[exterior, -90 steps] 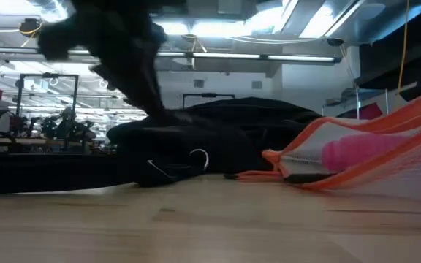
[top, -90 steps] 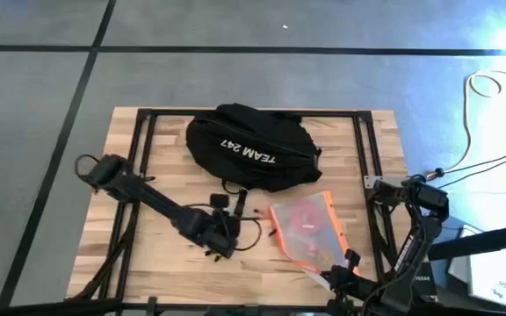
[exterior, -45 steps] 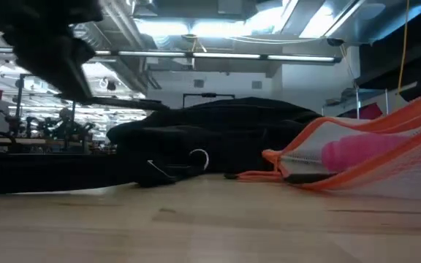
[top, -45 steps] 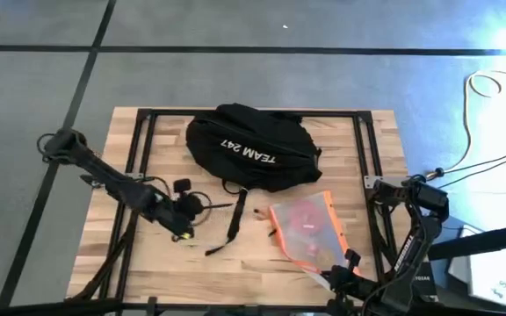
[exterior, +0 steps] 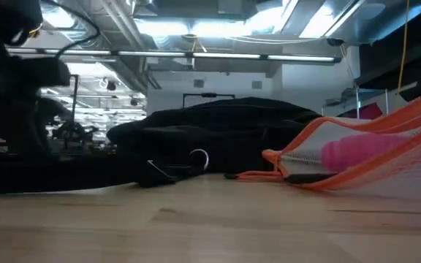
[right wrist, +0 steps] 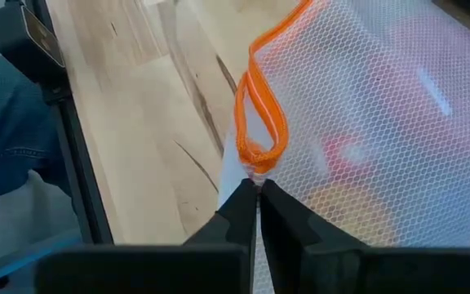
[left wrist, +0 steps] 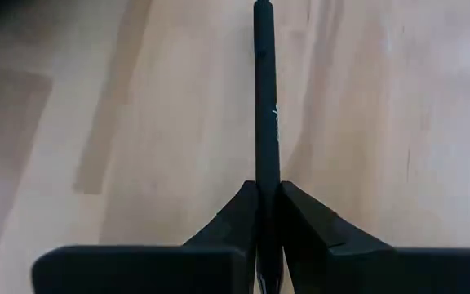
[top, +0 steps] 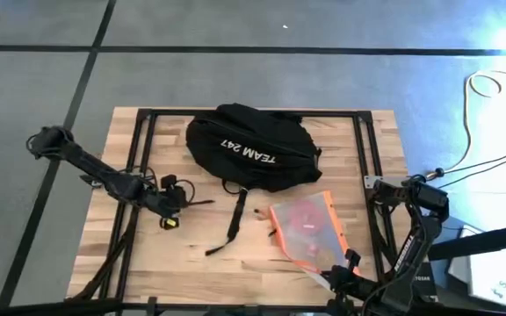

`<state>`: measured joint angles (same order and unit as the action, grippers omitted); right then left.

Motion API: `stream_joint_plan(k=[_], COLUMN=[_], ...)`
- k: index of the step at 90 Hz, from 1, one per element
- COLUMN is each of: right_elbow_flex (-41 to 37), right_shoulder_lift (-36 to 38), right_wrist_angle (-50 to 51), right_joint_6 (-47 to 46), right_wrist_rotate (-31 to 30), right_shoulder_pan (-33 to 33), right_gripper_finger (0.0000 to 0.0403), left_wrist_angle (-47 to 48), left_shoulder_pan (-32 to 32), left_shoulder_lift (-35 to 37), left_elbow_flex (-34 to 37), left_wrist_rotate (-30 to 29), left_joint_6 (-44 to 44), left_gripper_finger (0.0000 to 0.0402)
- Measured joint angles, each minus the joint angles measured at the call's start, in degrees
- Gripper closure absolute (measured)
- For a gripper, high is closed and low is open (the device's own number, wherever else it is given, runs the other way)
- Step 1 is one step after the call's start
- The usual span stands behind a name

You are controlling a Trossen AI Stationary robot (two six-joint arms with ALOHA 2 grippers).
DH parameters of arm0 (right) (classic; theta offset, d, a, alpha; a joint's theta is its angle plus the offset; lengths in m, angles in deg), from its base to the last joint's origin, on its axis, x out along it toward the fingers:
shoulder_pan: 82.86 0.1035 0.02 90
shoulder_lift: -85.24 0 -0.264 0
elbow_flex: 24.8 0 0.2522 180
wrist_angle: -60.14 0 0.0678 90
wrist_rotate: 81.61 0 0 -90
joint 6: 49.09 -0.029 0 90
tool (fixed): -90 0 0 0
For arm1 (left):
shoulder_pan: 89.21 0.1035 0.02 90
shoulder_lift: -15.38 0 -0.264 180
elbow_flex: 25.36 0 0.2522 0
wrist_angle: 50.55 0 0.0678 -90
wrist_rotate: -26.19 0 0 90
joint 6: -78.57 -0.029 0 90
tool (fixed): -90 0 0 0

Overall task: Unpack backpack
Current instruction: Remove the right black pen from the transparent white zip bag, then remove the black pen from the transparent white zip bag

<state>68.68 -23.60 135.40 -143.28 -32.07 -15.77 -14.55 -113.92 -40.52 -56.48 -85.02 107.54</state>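
The black backpack (top: 251, 145) with white "TEAM 247" lettering lies at the table's far middle, and one of its straps (top: 234, 221) trails toward the near edge. My left gripper (top: 181, 198) is left of that strap, shut on a thin black pen (left wrist: 265, 98). An orange mesh pouch (top: 308, 230) with pink contents lies flat on the table, near right of the backpack. My right gripper (right wrist: 257, 194) is at the pouch's near end, shut on its edge. My left gripper pinches the pen's rear end (left wrist: 268, 214) between its two fingers. The pen runs straight out along the fingers, roughly level, toward the table's right. Its shadow falls apart from it, so it hangs clear of the wood. My right gripper pinches the pouch's whitish edge (right wrist: 247, 173) just below the orange cord loop (right wrist: 261, 135), coming from the table's near right side. The rest of the pouch lies on the table.
Black frame rails (top: 139, 167) run along the table's left and right sides. Bare wood lies near the front edge (top: 191, 268) and left of the backpack. A white cable (top: 490, 83) lies on the floor beyond the right edge.
My left gripper has drawn back from the strap toward the table's left edge and slightly toward the far edge, staying shut on the pen and carrying it along. The strap lies uncovered now. The right arm and the pouch have kept still.
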Motion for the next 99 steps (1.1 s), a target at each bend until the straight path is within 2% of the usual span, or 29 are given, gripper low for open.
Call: stream_joint_plan(k=[11,42,82,91,99], right_elbow_flex=[0.0,0.0,0.0,0.0,0.0], right_shoulder_lift=[0.0,0.0,0.0,0.0,0.0], right_wrist_angle=[0.0,0.0,0.0,0.0,0.0], right_joint_6=[0.0,0.0,0.0,0.0,0.0], right_wrist_rotate=[0.0,0.0,0.0,0.0,0.0], right_shoulder_pan=[0.0,0.0,0.0,0.0,-0.1], right_gripper_finger=[0.0403,0.0403,0.0403,0.0403,0.0403], left_wrist_angle=[-5.3,-5.4,-6.0,-11.7,-22.8], left_shoulder_pan=[0.7,0.8,0.8,0.8,0.8], left_shoulder_lift=[0.1,0.1,0.1,0.1,0.1], left_elbow_flex=[2.3,2.4,2.4,2.4,2.4], left_wrist_rotate=[1.7,1.2,-1.7,-2.1,0.1], left_joint_6=[-0.1,0.8,1.3,1.0,-1.2], left_gripper_finger=[0.0375,0.0373,0.0296,0.0288,0.0285])
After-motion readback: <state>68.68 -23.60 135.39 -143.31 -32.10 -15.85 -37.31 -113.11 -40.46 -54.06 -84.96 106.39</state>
